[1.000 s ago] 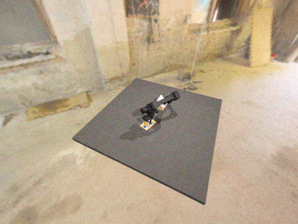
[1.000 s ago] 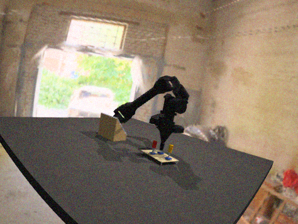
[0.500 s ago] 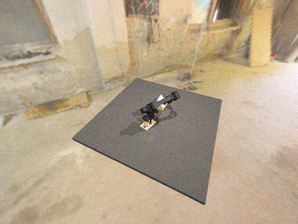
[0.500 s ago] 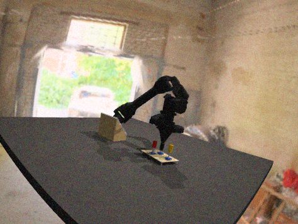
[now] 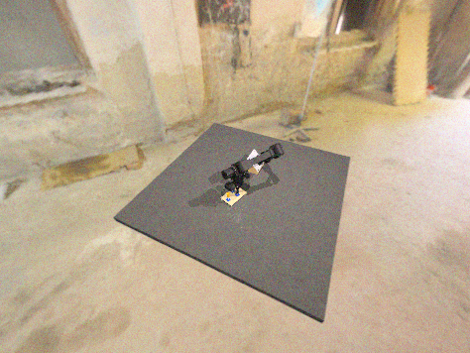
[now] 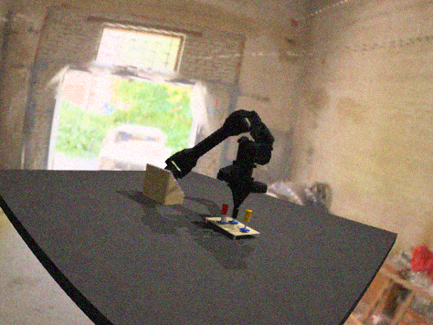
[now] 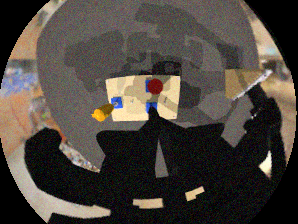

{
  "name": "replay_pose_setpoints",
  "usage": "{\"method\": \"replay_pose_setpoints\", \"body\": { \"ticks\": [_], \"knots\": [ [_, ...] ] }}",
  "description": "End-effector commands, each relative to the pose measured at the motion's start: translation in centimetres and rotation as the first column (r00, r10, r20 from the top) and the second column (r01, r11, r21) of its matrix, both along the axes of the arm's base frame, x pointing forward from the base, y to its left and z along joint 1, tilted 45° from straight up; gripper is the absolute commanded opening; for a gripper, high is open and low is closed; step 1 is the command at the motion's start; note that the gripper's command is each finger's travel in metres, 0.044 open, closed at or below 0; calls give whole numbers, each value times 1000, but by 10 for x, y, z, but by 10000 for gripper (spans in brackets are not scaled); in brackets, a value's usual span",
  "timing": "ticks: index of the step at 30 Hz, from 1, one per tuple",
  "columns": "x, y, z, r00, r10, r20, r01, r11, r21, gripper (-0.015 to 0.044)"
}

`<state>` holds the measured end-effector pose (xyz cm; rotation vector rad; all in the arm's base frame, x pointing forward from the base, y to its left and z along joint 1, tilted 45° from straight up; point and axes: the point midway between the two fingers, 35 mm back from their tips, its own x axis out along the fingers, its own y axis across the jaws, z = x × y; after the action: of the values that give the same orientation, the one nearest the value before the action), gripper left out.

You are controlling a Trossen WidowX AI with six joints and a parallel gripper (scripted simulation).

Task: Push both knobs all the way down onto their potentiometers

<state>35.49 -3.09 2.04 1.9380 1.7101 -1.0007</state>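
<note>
The circuit board stands on short legs. A red knob stands high above its blue potentiometer, with a pale grey part below it. A yellow knob stands above another blue potentiometer, bare shaft showing between them. My gripper is shut and points down, its tips low over a third blue potentiometer, between the coloured knobs in the exterior view. Whether the tips touch it, and what is on its shaft, is hidden.
A wooden wedge-shaped block with a white sloping face stands beside the arm's base. The dark table top carries the board, the block and the arm. The red and yellow knobs stand up close to the fingers.
</note>
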Motion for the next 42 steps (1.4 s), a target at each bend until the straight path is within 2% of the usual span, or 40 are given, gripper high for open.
{"method": "replay_pose_setpoints", "body": {
  "ticks": [1,42],
  "knots": [
    [2,6,-3,1000,10,1,-10,1000,3,0],
    [2,12,-9,1000,10,1,-10,1000,3,0]
  ]
}}
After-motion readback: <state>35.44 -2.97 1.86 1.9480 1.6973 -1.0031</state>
